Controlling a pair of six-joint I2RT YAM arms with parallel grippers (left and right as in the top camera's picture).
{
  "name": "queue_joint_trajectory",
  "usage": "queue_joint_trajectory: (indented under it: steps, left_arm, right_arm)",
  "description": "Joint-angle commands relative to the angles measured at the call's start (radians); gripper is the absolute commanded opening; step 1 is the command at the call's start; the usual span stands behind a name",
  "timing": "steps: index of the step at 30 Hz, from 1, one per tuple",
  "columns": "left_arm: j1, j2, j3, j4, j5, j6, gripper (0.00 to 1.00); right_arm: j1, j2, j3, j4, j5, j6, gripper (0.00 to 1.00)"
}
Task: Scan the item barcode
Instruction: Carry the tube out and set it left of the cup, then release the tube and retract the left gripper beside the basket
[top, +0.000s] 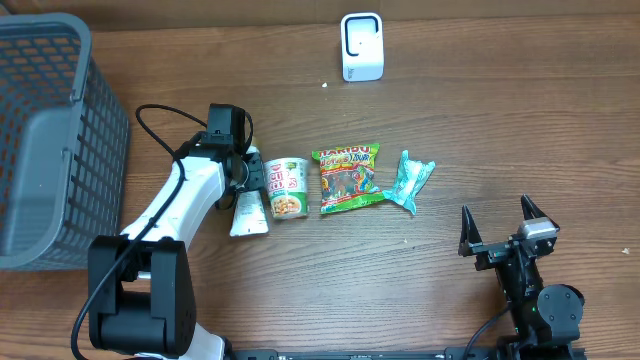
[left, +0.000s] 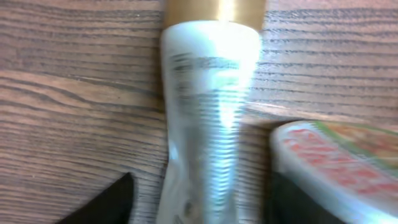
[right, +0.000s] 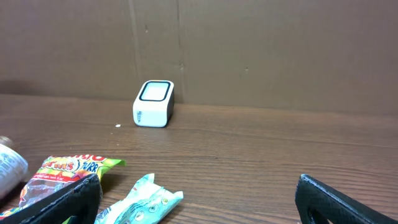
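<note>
Pick-up step seemingly underway: left gripper (top: 243, 176) is straddling, jaws apart, the white tube (top: 249, 214) lying on the table (top: 450, 120) beside the noodle cup (top: 287, 188), the right gripper (top: 497, 230) is sitting wide open, and next is likely calling for closing on the tube and presenting its barcode to the scanner (top: 361, 47).

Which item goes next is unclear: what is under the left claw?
A white tube with a gold cap, flat on the table beside a cup. Its underside is hidden.

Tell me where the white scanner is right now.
Overhead, the white scanner stands alone at the far side, beyond the gummy bag and well right of the grey basket.
</note>
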Motion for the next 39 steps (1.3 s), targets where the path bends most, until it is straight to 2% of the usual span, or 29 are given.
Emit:
queue_joint_trajectory:
  steps: [1, 6, 9, 17, 24, 31, 35, 39]
  left_arm:
    - [0.002, -0.021, -0.008, 0.003, -0.012, 0.009, 0.67]
    - [0.003, -0.024, 0.035, -0.034, -0.013, 0.009, 0.69]
    - [0.003, -0.026, 0.146, -0.142, -0.013, 0.010, 0.68]
    - [0.003, -0.026, 0.591, -0.516, -0.023, 0.036, 0.67]
    - [0.031, -0.027, 0.931, -0.786, -0.072, 0.044, 0.70]
    - [0.166, -0.042, 1.109, -0.962, -0.148, 0.055, 0.77]
    - [0.291, -0.045, 1.114, -0.986, -0.148, 0.177, 0.91]
    - [0.405, -0.045, 1.114, -0.988, -0.130, 0.212, 0.94]
  right_arm:
    - [-0.006, -0.007, -0.010, 0.005, 0.006, 0.002, 1.00]
    - [-0.006, -0.007, -0.010, 0.005, 0.006, 0.002, 1.00]
    - [-0.007, -0.007, -0.010, 0.005, 0.006, 0.002, 1.00]
    - [-0.006, -0.007, -0.010, 0.005, 0.006, 0.002, 1.00]
    - [-0.006, -0.007, -0.010, 0.005, 0.006, 0.002, 1.00]
    - [-0.006, -0.007, -0.010, 0.005, 0.006, 0.002, 1.00]
    - [-0.006, -0.007, -0.010, 0.005, 0.006, 0.002, 1.00]
    - [-0.007, -0.007, -0.010, 0.005, 0.006, 0.002, 1.00]
